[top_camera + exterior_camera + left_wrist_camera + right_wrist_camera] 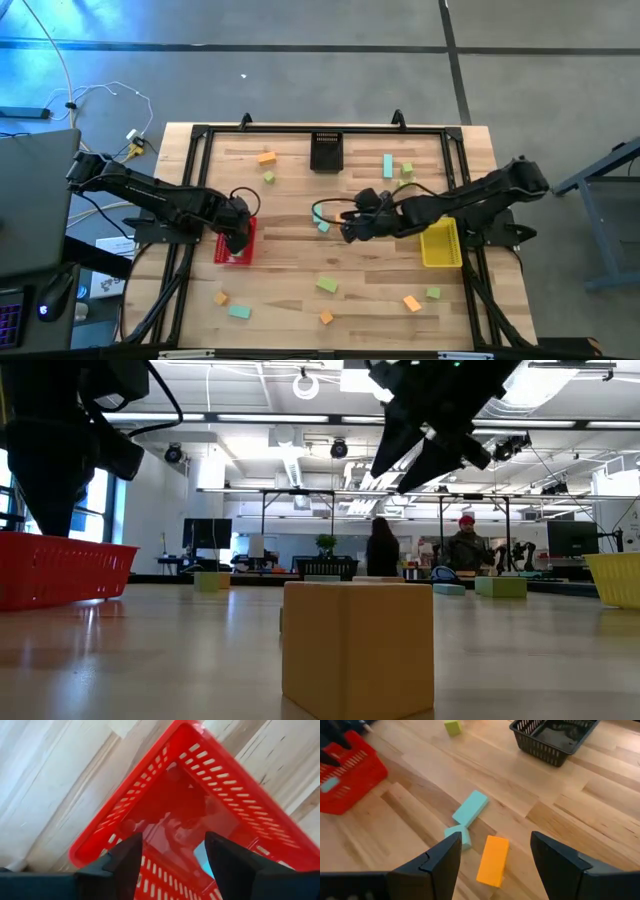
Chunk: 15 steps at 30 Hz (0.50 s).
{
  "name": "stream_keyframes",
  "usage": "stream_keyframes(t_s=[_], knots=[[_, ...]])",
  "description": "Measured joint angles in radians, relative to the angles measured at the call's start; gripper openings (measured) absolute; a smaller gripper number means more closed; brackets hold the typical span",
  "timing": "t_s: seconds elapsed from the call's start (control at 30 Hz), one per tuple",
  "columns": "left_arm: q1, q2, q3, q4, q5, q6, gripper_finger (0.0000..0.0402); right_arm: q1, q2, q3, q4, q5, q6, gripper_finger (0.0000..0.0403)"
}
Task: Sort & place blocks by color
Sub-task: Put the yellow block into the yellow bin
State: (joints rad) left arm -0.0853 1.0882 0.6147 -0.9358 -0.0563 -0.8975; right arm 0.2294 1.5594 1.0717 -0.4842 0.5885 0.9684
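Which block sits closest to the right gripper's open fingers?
The orange bar, lying just ahead of the right gripper. The small teal cube and teal bar beside it lie farther out.

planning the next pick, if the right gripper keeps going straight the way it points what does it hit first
Most likely the orange bar, which lies between the open fingers of the right gripper. A small teal cube and a teal bar lie just beside that line. Depth is hard to judge from the wrist view.

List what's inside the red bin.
In the red bin one mint-teal block shows. The left gripper hangs above it with jaws open and covers part of the floor, so more may be hidden.
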Motion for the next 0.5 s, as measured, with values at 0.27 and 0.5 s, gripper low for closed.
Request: stream_keyframes(t_s=[0.27, 0.5], knots=[[0.000, -0.014, 0.018, 0.047, 0.019, 0.030, 0.0201, -0.041, 0.078, 0.015, 0.000, -0.080, 0.059, 0.0224], [0.000, -0.021, 0.087, 0.080, 0.018, 0.102, 0.0200, -0.053, 0.124, 0.015, 0.010, -0.127, 0.108, 0.0224]])
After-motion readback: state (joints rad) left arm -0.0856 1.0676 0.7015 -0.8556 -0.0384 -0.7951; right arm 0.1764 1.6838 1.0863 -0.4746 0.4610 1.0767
